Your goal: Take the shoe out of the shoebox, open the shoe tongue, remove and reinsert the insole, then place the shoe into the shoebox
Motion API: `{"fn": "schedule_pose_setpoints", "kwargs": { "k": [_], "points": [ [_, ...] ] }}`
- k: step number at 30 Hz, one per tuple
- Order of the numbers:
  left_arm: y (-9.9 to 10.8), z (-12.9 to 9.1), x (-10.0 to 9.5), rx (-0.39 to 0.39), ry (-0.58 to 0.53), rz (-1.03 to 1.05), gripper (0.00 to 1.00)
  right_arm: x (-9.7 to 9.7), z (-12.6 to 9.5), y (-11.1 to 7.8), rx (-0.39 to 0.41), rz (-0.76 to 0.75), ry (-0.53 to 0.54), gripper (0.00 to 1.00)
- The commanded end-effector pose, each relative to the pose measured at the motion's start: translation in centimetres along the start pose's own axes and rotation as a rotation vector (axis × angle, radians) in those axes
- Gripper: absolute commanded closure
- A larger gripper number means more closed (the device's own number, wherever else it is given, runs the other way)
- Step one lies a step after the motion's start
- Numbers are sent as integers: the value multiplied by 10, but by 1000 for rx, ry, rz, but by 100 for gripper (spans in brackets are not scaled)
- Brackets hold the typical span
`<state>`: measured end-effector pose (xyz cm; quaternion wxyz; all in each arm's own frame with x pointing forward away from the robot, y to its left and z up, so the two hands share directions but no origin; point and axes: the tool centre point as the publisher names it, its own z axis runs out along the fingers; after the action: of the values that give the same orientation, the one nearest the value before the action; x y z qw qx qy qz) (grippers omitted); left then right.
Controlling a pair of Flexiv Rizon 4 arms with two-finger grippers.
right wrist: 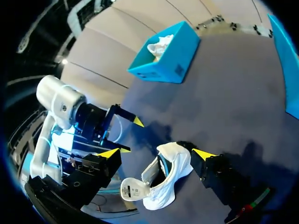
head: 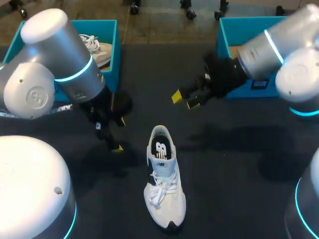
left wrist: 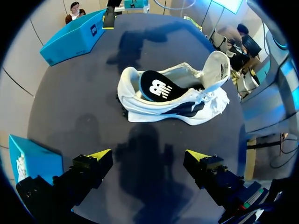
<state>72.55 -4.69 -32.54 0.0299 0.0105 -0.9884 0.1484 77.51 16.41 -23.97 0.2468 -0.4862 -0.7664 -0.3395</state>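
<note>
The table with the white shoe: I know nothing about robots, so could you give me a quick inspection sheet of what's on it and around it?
Surface: dark table, no spills seen.
Job's things: white shoe stands mid-table with its tongue pulled open and the dark insole inside. The blue left shoebox at the far edge holds a second shoe. The blue right shoebox is partly hidden by the right arm.
Clutter: nothing seen.
Grippers: left gripper and right gripper are both open and empty, above the table and apart from the shoe.
Cables: nothing seen on the table.
Surroundings: nobody reaches over the table.
</note>
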Motion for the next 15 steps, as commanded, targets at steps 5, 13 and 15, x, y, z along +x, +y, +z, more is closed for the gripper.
{"fn": "schedule_pose_setpoints", "kwargs": {
  "k": [5, 13, 15],
  "points": [
    [19, -24, -16, -7, -23, 193, 0, 18, -19, 7, 249, 72, -218, 0],
    [19, -24, -16, -7, -23, 193, 0, 18, -19, 7, 249, 72, -218, 0],
    [19, -24, -16, -7, -23, 193, 0, 18, -19, 7, 249, 72, -218, 0]
  ]
}}
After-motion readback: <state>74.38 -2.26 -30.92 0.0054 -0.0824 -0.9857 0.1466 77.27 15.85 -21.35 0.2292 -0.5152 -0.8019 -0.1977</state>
